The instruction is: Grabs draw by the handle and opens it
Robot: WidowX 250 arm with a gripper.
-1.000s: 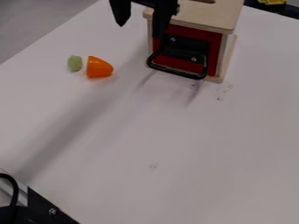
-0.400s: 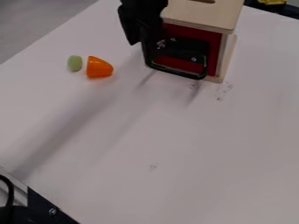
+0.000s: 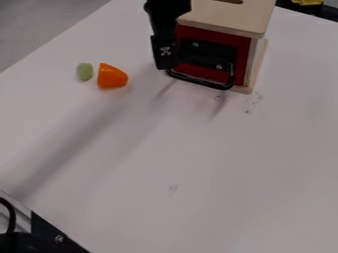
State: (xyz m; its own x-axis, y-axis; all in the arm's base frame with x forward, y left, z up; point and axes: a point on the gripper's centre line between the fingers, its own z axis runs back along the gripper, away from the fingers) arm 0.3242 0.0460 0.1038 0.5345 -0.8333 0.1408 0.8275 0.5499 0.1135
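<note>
Okay so from where I'm standing, nearest me there's a black cable (image 3: 15, 217) and a bit of black hardware (image 3: 56, 234) on the near left corner of the white table (image 3: 198, 148). Further in, off to the left, an orange thing (image 3: 111, 76) lies just beside a small green one (image 3: 84, 71). Neither looks to be in the way of a pull.

Then the good bit: the handle (image 3: 200, 81), a black loop standing out in front of the red draw (image 3: 201, 71). The draw sits in the front of the little wooden box (image 3: 231, 17) and looks shut to me. The gripper (image 3: 165, 65) hangs right at the left end of the loop. Can't tell if the jaws are clenched on it or released, sorry.

My guess is the loop's stiff, maybe metal, so no worries about crushing it, but it's thin and smooth and could slip. I'd grab the middle of the front bar and pull straight out, since a tug from the left end might skew the draw and jam it. The draw's probably light, and the box could be too, so a sticky draw might just drag the lot along.

Way at the back there's something yellow (image 3: 308, 2).
</note>
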